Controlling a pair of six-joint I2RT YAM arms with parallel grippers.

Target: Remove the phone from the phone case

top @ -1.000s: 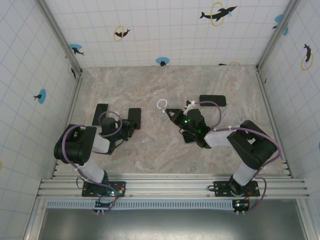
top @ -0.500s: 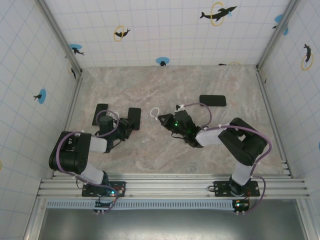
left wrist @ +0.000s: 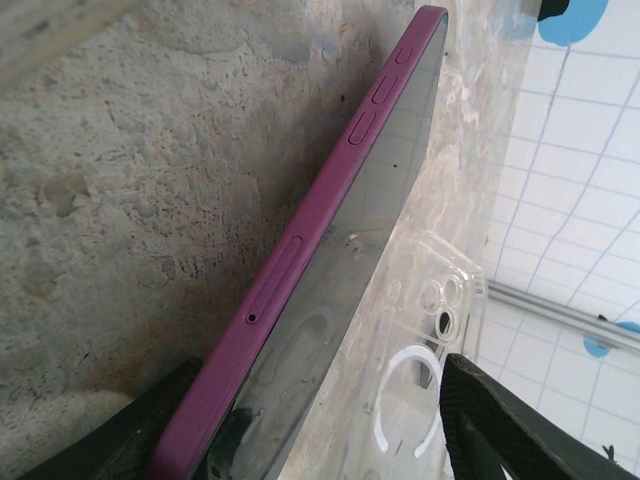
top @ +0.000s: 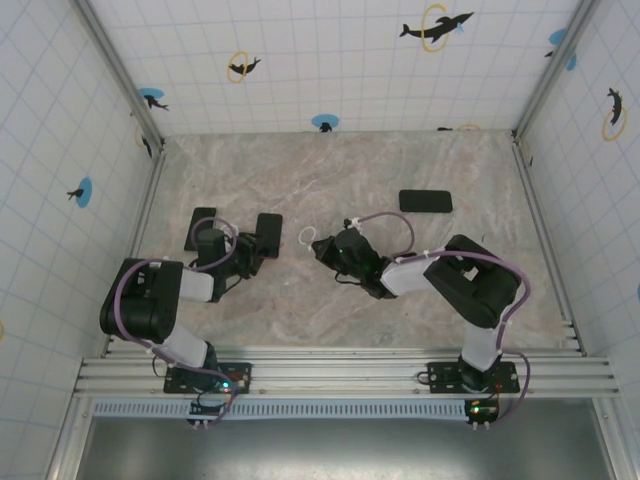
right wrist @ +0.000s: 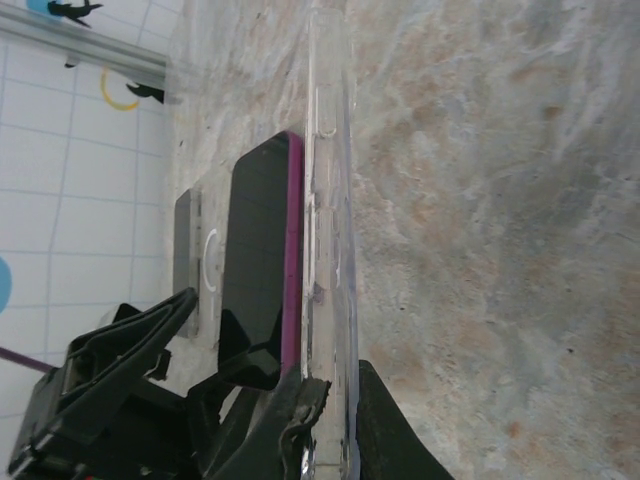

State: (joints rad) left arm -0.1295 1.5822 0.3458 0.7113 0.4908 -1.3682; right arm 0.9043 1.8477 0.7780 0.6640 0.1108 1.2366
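At the left gripper (left wrist: 322, 365): spreads wider by the half-second, now broader than the phone (left wrist: 380, 230) lying between its fingers (left wrist: 520, 420). Stands clear of the glass on one side; on the purple-edged side, cannot tell whether touching or just beside. Reads as letting go rather than grasping.

At the right gripper (right wrist: 335, 400): stays pinched tight on the rim of the clear case (right wrist: 330, 200), with no phone inside it.

Outward, from overhead: brings the case, marked by its white ring (top: 308, 237), toward 7 o'clock over the last second, ending near the phone at its 3 o'clock, apart from it. Leaves the phone bare on the table (top: 400, 300), at 9 o'clock of centre.

Points to the separation already made: phone out, case in the other grip. Probably needs only a clean retreat of the left fingers and a place to set the case.

Further out: a dark slab (top: 200, 228) at 9 o'clock of the phone, a black phone (top: 425, 200) at 2 o'clock of centre, both unmoved.
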